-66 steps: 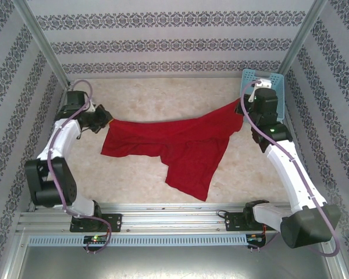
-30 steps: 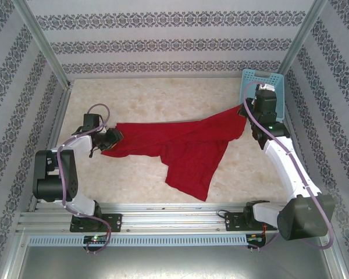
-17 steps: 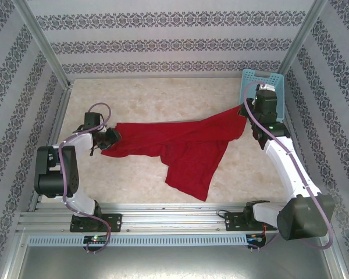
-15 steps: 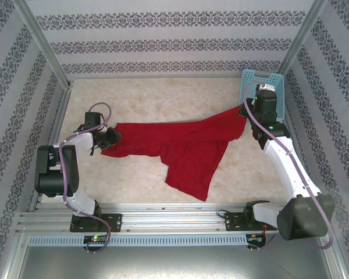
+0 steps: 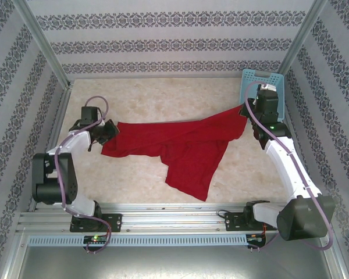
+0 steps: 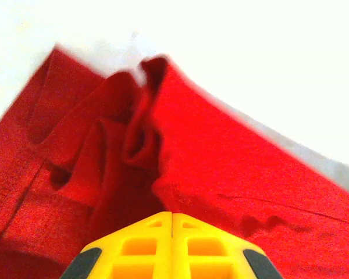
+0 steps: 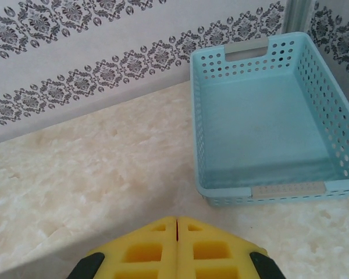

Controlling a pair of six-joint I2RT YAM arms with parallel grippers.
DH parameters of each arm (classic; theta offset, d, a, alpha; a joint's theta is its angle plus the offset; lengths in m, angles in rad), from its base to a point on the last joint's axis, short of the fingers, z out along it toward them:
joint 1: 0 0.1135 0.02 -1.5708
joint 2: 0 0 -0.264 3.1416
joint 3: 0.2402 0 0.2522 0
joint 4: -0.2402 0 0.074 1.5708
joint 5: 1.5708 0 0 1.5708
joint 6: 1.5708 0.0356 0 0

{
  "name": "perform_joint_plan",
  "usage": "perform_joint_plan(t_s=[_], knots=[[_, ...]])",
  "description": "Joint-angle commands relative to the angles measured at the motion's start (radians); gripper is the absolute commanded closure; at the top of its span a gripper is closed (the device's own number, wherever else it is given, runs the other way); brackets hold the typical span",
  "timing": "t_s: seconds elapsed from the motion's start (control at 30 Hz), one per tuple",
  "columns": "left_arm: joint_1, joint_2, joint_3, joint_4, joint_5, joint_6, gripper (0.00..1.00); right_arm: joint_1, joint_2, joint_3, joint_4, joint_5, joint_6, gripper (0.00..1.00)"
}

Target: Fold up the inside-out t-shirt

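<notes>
**Bench** [image 5: 163, 96]: pale marbled top across the middle of the top view, with patterned walls around it.

**Inside-out t-shirt** [image 5: 186, 142]: plain red.
- It lies on the bench in the centre of the top view, as a wide band running from left of centre up to the upper right.
- One big flap drops toward lower centre.
- It is not flat: wrinkled, with edges turned over.
- In the left wrist view [image 6: 232, 174] it covers most of the frame, bunched into ridges at centre left. Bare bench shows along the top and upper right.

**Left arm** [image 5: 67, 144]: at the left edge of the top view, elbow folded back, wrist pointing right at the shirt's left end.

**Right arm** [image 5: 288, 168]: on the right side, reaching up-frame to the shirt's upper-right corner.

**Basket** [image 5: 262, 74]: light blue and perforated.
- It sits in the upper right of the top view, partly behind the right wrist.
- In the right wrist view [image 7: 198, 116] it sits on the bench by the wall, in the upper right of the frame.

**Left end effector** [image 5: 107, 132]: closed. In its wrist view [image 6: 172, 216] the yellow fingers meet and red cloth runs in under the tips, so it is clamped on the shirt's left end.

**Right end effector** [image 5: 244, 110]: closed, with the fingers meeting in its wrist view [image 7: 176, 221]. That view doesn't settle what's between them. From above, the shirt's corner runs straight into it, so it looks clamped on that corner.
</notes>
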Motion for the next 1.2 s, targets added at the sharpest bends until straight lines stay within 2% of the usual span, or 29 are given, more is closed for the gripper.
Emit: perform_joint_plan(t_s=[0.0,0.3,0.5,0.6,0.77,0.93,1.03,1.17], knots=[[-0.010,-0.148,0.085,-0.094,-0.047,0.007,1.00,-0.013,-0.048,0.082,-0.025,0.007,0.021,1.00],[0.001,-0.535,0.292,-0.212,-0.265,-0.018,1.00,-0.029,-0.156,0.340,-0.139,-0.014,-0.001,1.00],[0.003,-0.669,0.517,-0.314,-0.415,-0.012,1.00,-0.029,-0.232,0.578,-0.207,-0.061,-0.042,1.00],[0.002,-0.717,0.612,-0.333,-0.453,-0.005,1.00,-0.029,-0.269,0.688,-0.224,-0.082,-0.061,1.00],[0.003,-0.723,0.768,-0.373,-0.469,0.014,1.00,-0.029,-0.266,0.868,-0.255,-0.117,-0.067,1.00],[0.003,-0.668,0.868,-0.408,-0.494,0.046,1.00,-0.029,-0.189,1.052,-0.281,-0.111,-0.079,1.00],[0.003,-0.608,0.870,-0.407,-0.501,0.065,1.00,-0.029,-0.113,1.140,-0.298,-0.106,-0.095,1.00],[0.003,-0.506,0.812,-0.372,-0.481,0.083,1.00,-0.029,-0.005,1.166,-0.305,-0.100,-0.116,1.00]])
